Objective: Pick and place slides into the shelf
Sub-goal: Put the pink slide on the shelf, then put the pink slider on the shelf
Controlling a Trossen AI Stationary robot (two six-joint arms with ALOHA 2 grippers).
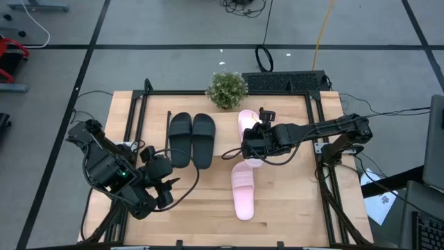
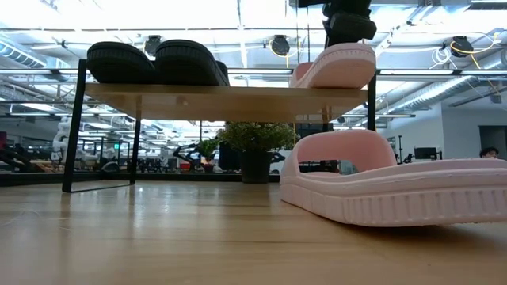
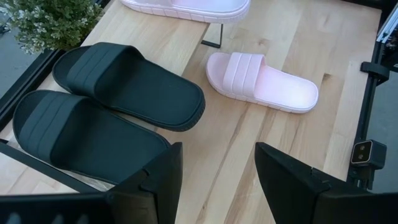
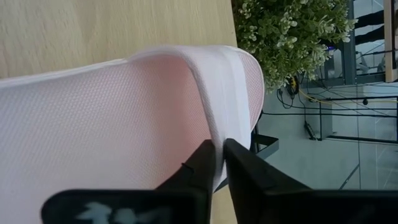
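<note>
The shelf (image 2: 226, 99) stands at the back of the table. Two black slides (image 1: 191, 139) lie side by side on its top board. A pink slide (image 2: 337, 67) sits flat at the board's right end, with my right gripper (image 1: 251, 147) shut on it from above. A second pink slide (image 1: 243, 194) lies flat on the tabletop, nearer the front. My left gripper (image 1: 166, 184) hangs open over the table's near left, empty, and points toward the black slides (image 3: 118, 106). My right gripper pinches a thin pale edge (image 4: 217, 134) of the pink slide between its two fingers; whether strap or side rim, I cannot tell. The fingers slant down from the table's right. One end of the slide (image 2: 303, 79) rests on the shelf board and the other end juts out past the board's front edge.
A small potted plant (image 1: 227, 89) stands behind the shelf at the table's far edge. Black frame rails (image 1: 319, 160) run along the table's left and right sides. Bare wood lies between the loose pink slide and the left arm.
</note>
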